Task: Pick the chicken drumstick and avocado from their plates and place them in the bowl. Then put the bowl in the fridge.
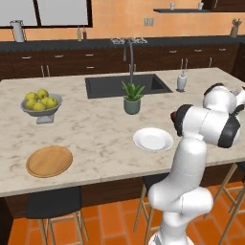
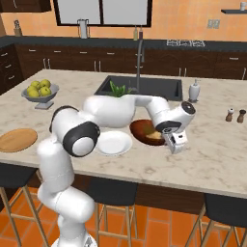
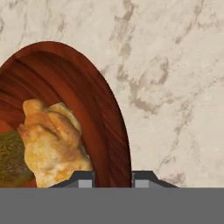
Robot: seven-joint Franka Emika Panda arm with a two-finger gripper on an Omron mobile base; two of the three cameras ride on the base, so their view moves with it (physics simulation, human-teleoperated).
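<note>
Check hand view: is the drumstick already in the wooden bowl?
Yes, the chicken drumstick lies inside the bowl, next to the avocado.

bare counter (image 3: 175, 87) right of bowl (image 3: 100, 113).

I'm looking at a home kitchen: a pale marble island counter (image 1: 95, 139) with a black inset sink (image 1: 125, 85) and tall curved tap (image 1: 130, 55), dark wood cabinets (image 1: 57, 62) along orange walls, black bar stools (image 1: 50, 203) below.
</note>
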